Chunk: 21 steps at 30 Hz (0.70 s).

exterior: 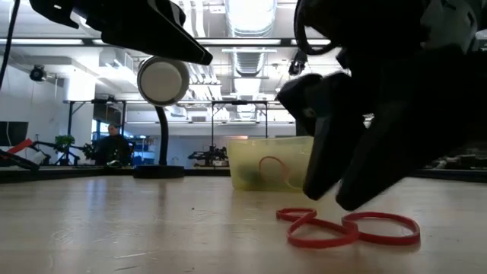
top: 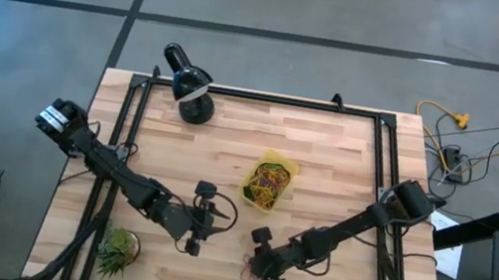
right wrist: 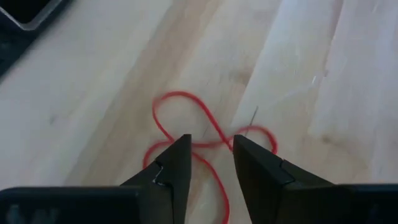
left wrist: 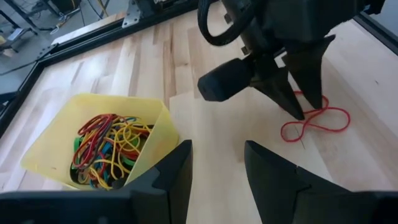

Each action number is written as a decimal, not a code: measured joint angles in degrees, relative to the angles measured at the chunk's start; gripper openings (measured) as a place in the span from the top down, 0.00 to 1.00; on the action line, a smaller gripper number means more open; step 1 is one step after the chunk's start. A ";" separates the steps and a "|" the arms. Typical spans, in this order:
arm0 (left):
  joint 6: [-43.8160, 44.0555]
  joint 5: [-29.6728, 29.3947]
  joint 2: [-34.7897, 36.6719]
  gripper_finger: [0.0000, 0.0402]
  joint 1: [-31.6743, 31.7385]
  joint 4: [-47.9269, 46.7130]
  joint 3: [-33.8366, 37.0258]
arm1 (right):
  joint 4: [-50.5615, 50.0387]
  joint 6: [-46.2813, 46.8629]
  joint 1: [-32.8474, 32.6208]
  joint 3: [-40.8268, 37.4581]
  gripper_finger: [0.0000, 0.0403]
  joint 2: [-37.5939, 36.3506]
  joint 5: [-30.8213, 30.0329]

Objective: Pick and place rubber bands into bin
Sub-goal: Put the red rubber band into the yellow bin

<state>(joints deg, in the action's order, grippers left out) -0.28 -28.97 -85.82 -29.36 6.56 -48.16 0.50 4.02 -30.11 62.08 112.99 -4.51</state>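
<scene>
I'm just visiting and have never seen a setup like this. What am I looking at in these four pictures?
Two robot arms work at a wooden table. One picture looks down from above, one looks level across the tabletop, and two come from cameras on the arms' wrists. A yellow bin holds many coloured rubber bands. A red rubber band lies twisted on the wood. The right gripper is right over it, jaws open, holding nothing. The left gripper waits open near the bin. A black lamp and a small plant stand aside.

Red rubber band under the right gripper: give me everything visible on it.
The red rubber band is a thin red loop, twisted into several lobes and lying flat on the bare wooden table, outside the yellow bin. The right gripper sits low over its crossing, fingers open on either side. Whether they touch it is unclear.
</scene>
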 joint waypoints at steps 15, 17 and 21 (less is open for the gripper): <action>0.01 -0.04 0.00 0.68 0.00 0.39 0.81 | 2.89 -1.45 0.65 -0.85 0.74 0.48 -0.13; 0.01 -0.04 0.00 0.68 0.00 0.36 0.80 | 3.05 -1.35 0.90 -0.85 0.74 0.74 -0.13; 0.01 -0.02 0.00 0.68 0.00 0.36 0.81 | 3.40 -1.31 1.26 -0.89 0.75 1.39 -0.13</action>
<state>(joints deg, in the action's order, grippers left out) -0.27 -28.99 -85.82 -29.36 6.92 -47.35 3.89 2.70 -28.84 61.19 114.38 -4.64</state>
